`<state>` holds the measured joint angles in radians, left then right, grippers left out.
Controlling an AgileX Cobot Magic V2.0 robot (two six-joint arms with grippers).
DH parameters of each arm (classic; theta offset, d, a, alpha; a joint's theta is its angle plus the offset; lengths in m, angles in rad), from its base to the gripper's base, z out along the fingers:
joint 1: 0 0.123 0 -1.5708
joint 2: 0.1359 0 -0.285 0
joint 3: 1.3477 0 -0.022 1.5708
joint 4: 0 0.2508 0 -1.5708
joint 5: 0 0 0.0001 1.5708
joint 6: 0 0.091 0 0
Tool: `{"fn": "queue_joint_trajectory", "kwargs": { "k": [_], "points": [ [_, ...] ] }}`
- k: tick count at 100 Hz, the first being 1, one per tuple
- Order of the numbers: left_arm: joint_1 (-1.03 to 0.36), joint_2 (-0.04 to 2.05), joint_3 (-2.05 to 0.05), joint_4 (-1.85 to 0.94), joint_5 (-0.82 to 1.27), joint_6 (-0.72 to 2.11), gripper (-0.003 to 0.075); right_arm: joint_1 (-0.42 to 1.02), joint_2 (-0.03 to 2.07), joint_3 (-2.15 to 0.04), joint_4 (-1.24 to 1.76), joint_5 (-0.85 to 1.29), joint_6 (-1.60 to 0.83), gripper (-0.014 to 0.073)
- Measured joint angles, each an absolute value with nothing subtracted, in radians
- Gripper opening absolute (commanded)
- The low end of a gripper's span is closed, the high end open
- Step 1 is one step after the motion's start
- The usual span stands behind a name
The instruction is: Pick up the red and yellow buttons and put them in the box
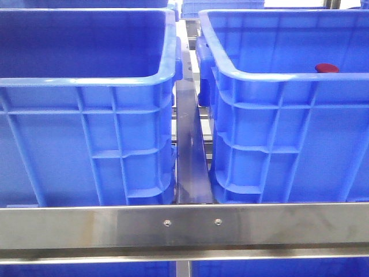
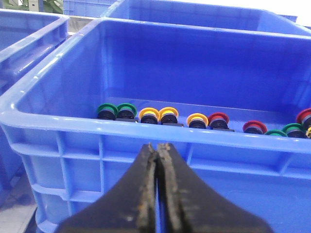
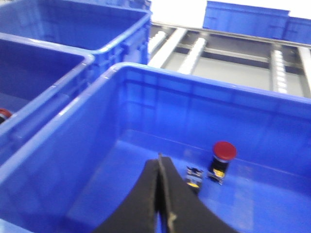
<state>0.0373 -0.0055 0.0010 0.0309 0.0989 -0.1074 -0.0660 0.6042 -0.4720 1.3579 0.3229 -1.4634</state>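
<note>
Left end effector [image 2: 158,160]: fingers pressed together, empty, poised outside the near rim of a blue crate [image 2: 58,121] holding a row of buttons [image 2: 197,120], caps facing the camera. Right end effector [image 3: 161,182]: closed, empty, above the box [image 3: 116,97]; one red button [image 3: 223,151] upright on its floor.

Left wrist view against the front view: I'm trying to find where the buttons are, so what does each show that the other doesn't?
Only the left wrist view shows a row of small round green, yellow and red push buttons along the floor of a deep blue plastic crate, with the shut left hand outside it. Only the front view shows a steel front rail and one dark red domed button inside the right-hand blue crate. Both show blue ribbed crates.
</note>
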Motion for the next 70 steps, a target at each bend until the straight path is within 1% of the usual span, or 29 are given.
{"fn": "queue_joint_trajectory", "kwargs": {
  "k": [28, 39, 48, 61, 70],
  "points": [
    [0.037, -0.006, 0.001, 0.031, 0.099, -0.107, -0.002, -0.066, 0.606, -0.492, 0.871, 0.255, -0.964, -0.0067],
    [0.037, -0.006, 0.001, 0.031, 0.099, -0.107, -0.002, -0.038, 0.606, -0.492, 0.658, 0.203, -0.767, -0.0067],
    [0.037, -0.006, 0.001, 0.031, 0.099, -0.107, -0.002, 0.012, 0.606, -0.492, 0.482, 0.125, -0.608, -0.0067],
    [0.037, -0.006, 0.001, 0.031, 0.099, -0.107, -0.002, 0.094, 0.606, -0.454, 0.235, -0.05, -0.36, -0.0067],
    [0.037, -0.006, 0.001, 0.031, 0.099, -0.107, -0.002, 0.113, 0.606, -0.401, 0.083, -0.164, -0.183, -0.0067]
  ]
}}
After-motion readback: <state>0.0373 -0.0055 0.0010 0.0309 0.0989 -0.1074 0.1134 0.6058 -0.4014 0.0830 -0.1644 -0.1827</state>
